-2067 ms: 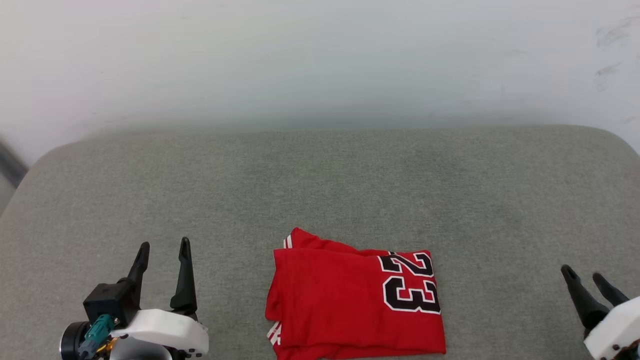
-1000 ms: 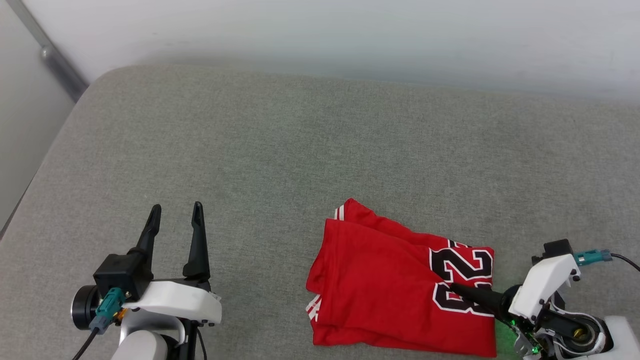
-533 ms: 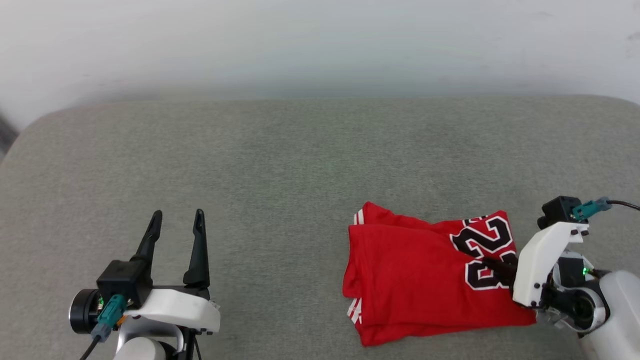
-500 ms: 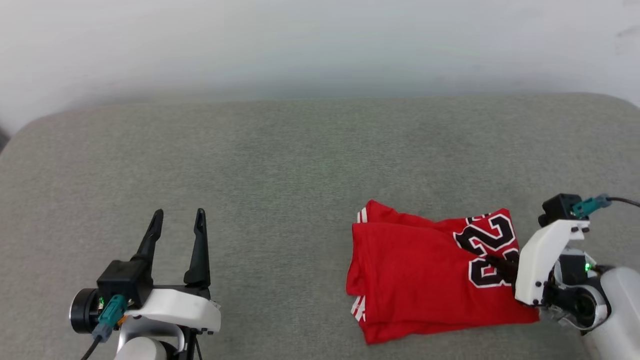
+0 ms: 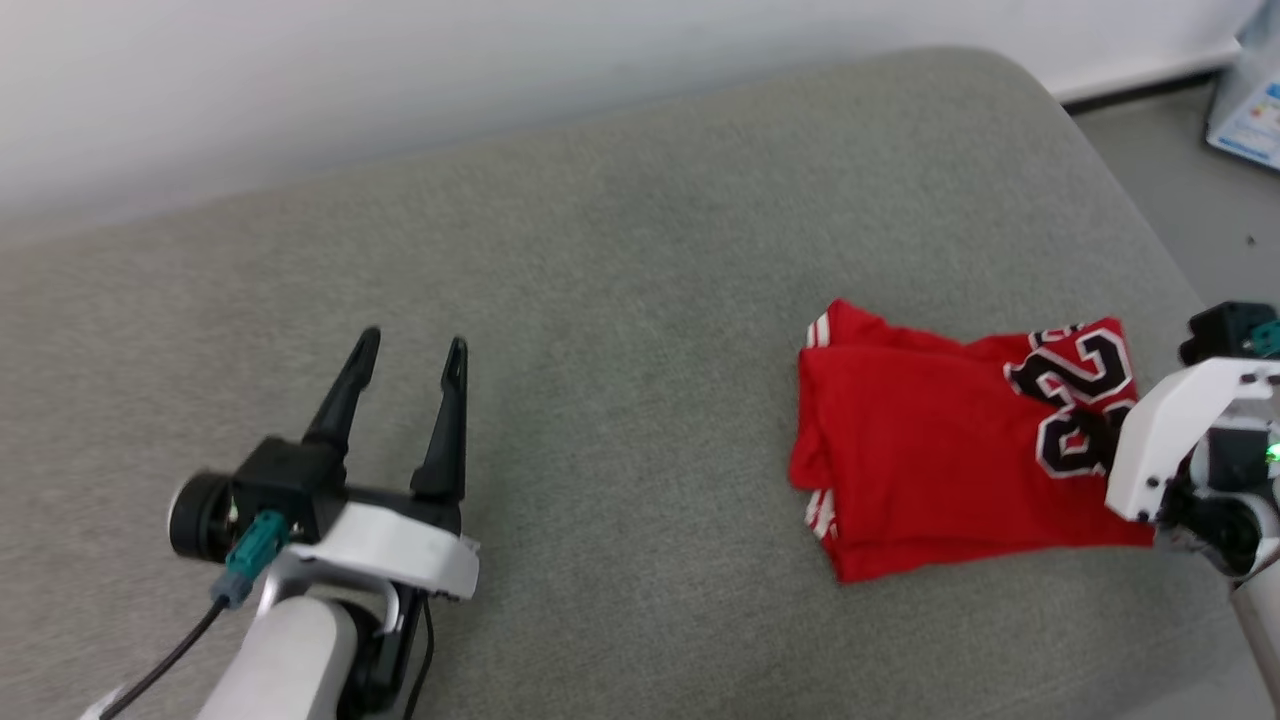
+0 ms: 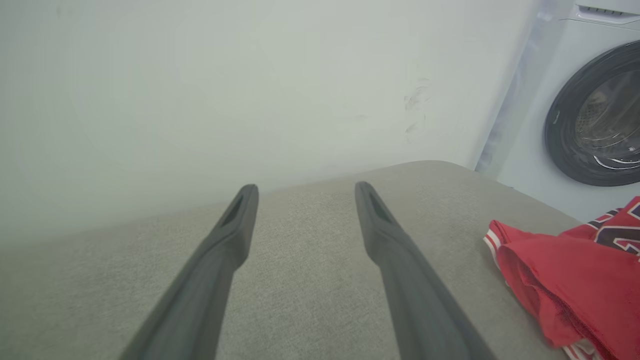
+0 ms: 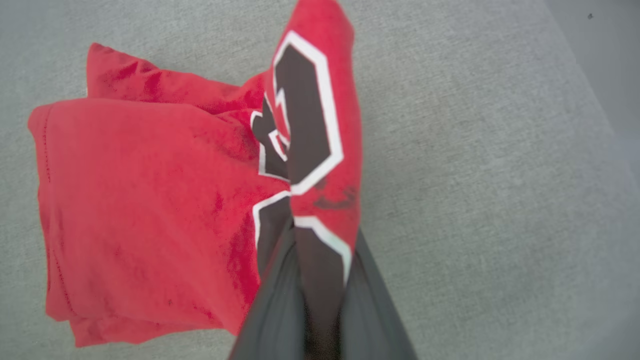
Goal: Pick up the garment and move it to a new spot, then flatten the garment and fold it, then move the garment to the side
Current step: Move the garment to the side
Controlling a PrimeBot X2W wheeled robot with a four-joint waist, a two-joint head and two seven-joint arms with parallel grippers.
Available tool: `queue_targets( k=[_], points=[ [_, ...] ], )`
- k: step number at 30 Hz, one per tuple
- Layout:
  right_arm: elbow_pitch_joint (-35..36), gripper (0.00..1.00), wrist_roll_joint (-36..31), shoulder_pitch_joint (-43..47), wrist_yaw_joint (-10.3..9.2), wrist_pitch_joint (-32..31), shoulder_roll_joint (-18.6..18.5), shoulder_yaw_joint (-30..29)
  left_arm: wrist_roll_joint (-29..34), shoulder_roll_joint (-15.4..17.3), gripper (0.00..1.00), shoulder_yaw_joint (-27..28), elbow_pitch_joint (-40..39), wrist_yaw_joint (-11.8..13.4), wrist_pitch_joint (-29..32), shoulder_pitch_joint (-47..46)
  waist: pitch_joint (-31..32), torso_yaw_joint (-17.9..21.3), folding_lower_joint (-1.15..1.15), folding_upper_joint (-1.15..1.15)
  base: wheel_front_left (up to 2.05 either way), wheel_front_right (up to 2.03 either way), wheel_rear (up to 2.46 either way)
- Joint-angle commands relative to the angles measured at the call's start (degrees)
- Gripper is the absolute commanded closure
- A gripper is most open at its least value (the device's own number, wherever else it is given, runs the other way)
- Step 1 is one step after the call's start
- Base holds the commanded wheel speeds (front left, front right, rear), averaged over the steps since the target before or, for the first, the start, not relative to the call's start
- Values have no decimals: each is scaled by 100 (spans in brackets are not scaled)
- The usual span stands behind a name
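Whereas it lay folded at the cushion (image 5: 650, 250) centre seconds ago, garment (image 5: 930, 470) now sits by the cushion's right edge; right tool (image 7: 320, 250) clamped on its numbered edge, dragging; left tool (image 5: 413, 340) spread, empty, left of cushion centre; final side-move judged nearly done.

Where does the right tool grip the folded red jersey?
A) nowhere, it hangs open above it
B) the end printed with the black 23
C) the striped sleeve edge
B: the right wrist view shows the right tool shut on a raised fold of the red jersey bearing the black, white-outlined numeral.
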State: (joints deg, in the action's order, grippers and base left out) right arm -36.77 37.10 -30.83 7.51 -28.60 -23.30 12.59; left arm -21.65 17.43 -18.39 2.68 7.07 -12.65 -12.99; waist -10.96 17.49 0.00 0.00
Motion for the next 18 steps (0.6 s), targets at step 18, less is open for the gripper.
queue_targets(
  k=[18],
  points=[
    [-1790,100,-648,-2064,-4,1958,-738,-1110,478,412,0,-136,-755,-149,531,-1437,-2240,136,0,0,0,0,0]
  ],
)
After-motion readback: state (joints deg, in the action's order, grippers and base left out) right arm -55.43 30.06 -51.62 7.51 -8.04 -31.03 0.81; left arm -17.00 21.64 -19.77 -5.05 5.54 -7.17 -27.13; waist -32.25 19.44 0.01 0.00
